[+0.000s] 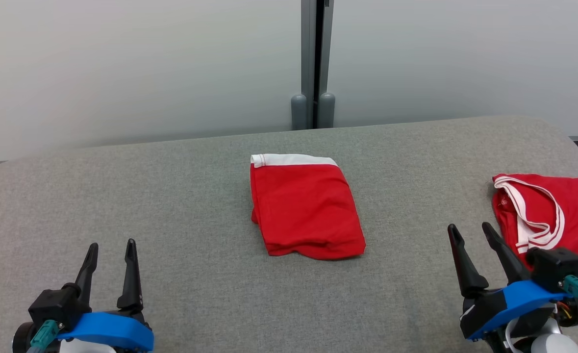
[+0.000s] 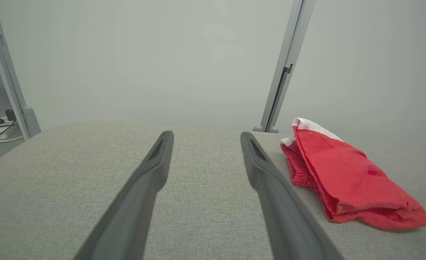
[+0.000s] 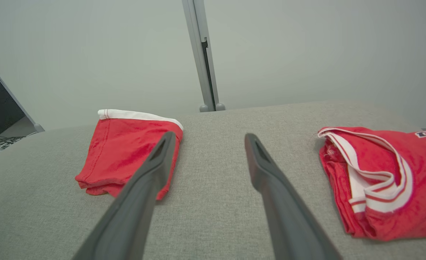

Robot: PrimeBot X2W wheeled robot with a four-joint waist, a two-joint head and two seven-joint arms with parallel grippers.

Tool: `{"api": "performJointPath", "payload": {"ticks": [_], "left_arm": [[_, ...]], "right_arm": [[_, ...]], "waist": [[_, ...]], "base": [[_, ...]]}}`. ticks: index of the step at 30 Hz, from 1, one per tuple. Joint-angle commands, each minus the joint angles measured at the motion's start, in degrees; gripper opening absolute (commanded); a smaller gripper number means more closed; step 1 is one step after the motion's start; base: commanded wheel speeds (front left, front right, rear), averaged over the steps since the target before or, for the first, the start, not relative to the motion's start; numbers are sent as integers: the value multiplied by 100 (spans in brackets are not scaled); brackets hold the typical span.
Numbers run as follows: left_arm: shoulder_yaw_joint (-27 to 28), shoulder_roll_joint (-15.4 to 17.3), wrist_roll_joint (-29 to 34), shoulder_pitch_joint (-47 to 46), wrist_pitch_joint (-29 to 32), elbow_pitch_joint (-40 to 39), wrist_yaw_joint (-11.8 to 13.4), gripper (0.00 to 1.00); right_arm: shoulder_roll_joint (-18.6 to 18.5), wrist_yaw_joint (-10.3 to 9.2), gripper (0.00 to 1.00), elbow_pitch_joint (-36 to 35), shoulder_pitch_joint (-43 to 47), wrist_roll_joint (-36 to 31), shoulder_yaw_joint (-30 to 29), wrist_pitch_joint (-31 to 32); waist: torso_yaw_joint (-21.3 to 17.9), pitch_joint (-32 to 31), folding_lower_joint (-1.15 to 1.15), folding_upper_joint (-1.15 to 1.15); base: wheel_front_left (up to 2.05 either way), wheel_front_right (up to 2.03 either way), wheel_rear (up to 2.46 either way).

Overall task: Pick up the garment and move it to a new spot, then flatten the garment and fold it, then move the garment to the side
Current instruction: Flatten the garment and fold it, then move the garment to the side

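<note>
Red folded garment on upholstery

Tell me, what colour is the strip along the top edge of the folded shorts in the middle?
White. The strip on the red shorts shows best in the head view.

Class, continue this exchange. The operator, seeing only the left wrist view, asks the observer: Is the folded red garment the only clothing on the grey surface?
Observer: No. A red jersey with white trim lies at the right end of the surface, apart from the folded garment.
Operator: Where is the right gripper?
Observer: The right gripper is near the front edge, beside the jersey, jaws open and empty.
Operator: Does the jersey carry any marking?
Observer: Dark lettering, cut off by the head view's edge.
</note>
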Motion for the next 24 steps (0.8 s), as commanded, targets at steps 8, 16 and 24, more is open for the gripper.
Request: {"api": "performJointPath", "payload": {"ticks": [8, 16, 24], "left_arm": [[57, -47, 63, -19, -24, -16, -5, 100], [29, -78, 74, -71, -24, -48, -21, 100], [-85, -136, 100, -232, -25, -152, -44, 100]], "right_arm": [[-62, 3, 100, 100, -36, 64, 53, -99], [-85, 3, 100, 129, -91, 65, 89, -20], [-133, 3, 100, 101, -561, 80, 176, 334]], "waist": [[-7, 70, 0, 0], [58, 130, 0, 0], [405, 366, 0, 0]], "base": [[0, 0, 0], [0, 0, 0], [0, 0, 0]]}}
